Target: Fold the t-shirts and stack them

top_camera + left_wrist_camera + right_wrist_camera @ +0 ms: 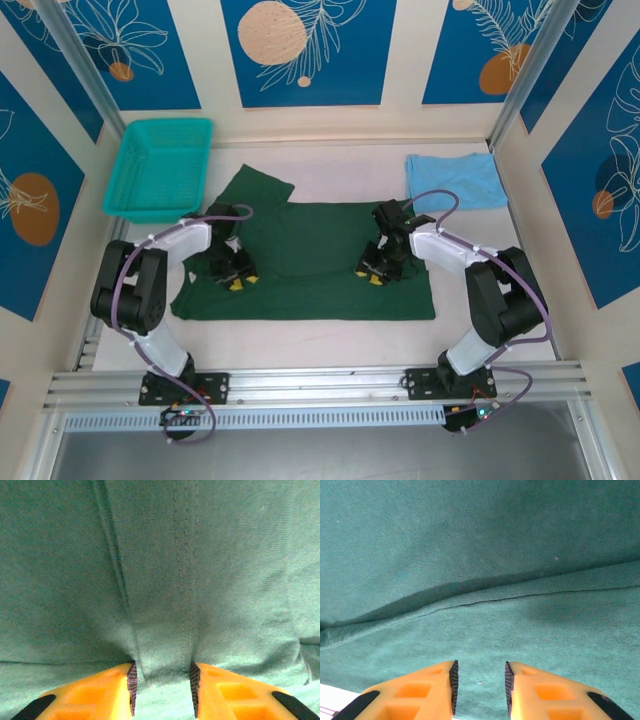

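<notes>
Camera up top: dark green t-shirt (310, 265) spread flat in middle of table (330, 335), one sleeve poking up toward teal basket (165, 125) at far left. Light blue t-shirt (455, 180) folded at far right, well apart from green one. Left gripper (238, 282) down on green shirt's left part, right gripper (373, 277) on its right part.

Left wrist cam: raised pleat of green cloth between black pads (132, 680), still apart and closing, so I'd call that not yet clamped on shirt.

Right wrist cam: pads parted a little, cloth lying flat in gap, can't tell if anything's pinched.

Matt dark green t-shirt (225, 580) cloth; smooth orange plastic fingers (100, 695).
</notes>
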Tool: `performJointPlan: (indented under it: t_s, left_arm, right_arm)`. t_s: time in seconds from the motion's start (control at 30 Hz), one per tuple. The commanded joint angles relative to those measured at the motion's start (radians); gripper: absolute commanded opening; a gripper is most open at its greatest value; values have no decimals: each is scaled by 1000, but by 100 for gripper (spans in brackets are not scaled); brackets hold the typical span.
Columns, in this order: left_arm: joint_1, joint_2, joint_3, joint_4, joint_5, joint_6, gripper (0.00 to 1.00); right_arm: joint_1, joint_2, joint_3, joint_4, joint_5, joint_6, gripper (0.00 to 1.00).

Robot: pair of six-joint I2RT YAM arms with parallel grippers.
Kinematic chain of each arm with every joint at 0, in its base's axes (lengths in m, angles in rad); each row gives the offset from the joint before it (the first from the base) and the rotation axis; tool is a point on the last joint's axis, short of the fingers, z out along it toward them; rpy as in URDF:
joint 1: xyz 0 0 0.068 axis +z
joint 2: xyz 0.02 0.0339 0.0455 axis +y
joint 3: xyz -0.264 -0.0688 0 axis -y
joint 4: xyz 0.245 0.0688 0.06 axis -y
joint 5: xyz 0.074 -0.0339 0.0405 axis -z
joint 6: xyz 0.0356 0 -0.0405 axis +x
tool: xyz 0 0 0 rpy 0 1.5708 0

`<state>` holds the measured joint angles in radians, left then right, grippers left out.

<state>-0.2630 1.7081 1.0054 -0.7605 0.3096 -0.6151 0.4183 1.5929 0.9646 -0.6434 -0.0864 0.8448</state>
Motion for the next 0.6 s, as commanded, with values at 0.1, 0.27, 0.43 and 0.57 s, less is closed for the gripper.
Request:
performJointPlan:
  t_s: [0.1,0.27,0.43,0.57]
  left_arm:
    - [-21,21,19,6,14,7,24]
    - [-36,27,50,-9,-10,15,9]
    - [-57,33,91,-28,-43,27,0]
    - [-91,56,157,-62,-93,56,0]
  right_arm:
    - [-5,-42,-17,-12,-4,2,32]
    - [-7,-43,-15,-13,-3,2,32]
    - [-11,-43,-10,-18,-2,-3,32]
    - [-13,-41,-10,-19,-1,-5,32]
